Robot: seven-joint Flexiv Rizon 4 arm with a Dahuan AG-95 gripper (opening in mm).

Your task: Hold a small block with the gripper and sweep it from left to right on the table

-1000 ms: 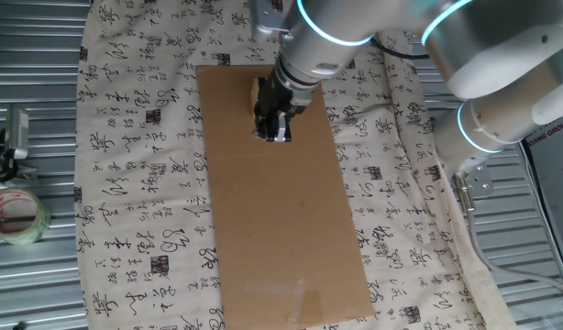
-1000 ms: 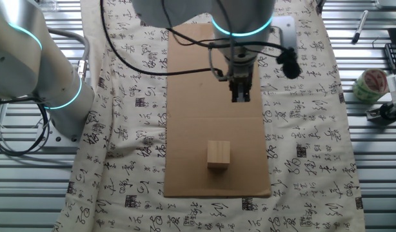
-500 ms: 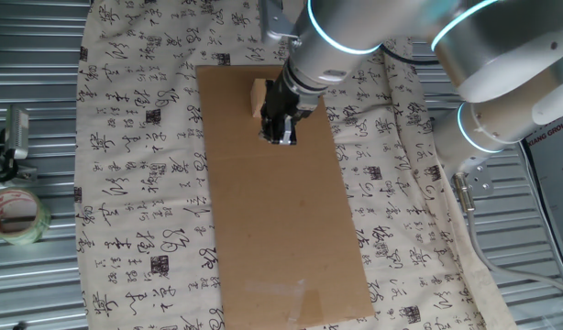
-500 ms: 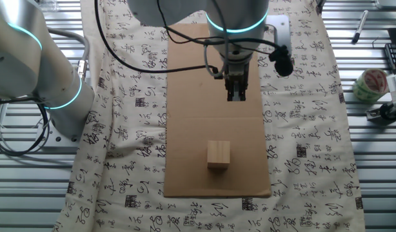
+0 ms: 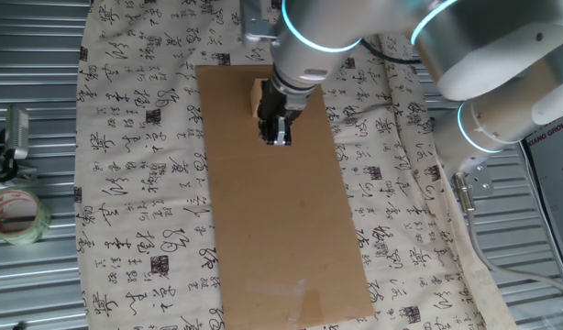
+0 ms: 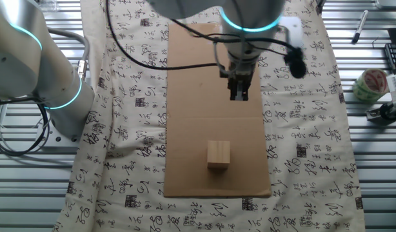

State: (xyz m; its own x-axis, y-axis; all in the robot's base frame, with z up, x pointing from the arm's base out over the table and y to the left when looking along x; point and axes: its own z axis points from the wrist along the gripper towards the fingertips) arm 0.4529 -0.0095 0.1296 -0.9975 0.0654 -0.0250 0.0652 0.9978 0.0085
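Observation:
The small pale tan wooden block (image 6: 218,154) sits on the brown cardboard sheet (image 6: 191,129) near one end. In one fixed view only a corner of the block (image 5: 256,94) shows behind the arm. My gripper (image 6: 239,95) hangs above the cardboard, well apart from the block and nearer the sheet's middle. In one fixed view the gripper (image 5: 276,137) points down just past the block. Its black fingers look close together with nothing between them. The table's cream calligraphy cloth (image 6: 301,135) lies under the cardboard.
A roll of tape (image 6: 369,84) and a black clamp lie on the corrugated metal beside the cloth; the roll shows in both fixed views (image 5: 14,214). The arm's base and elbow (image 6: 30,64) stand at the cloth's edge. A pen (image 6: 358,27) lies at the far corner.
My gripper has wandered a little sideways over the cardboard and come back, staying at about the same height. The block has not moved.

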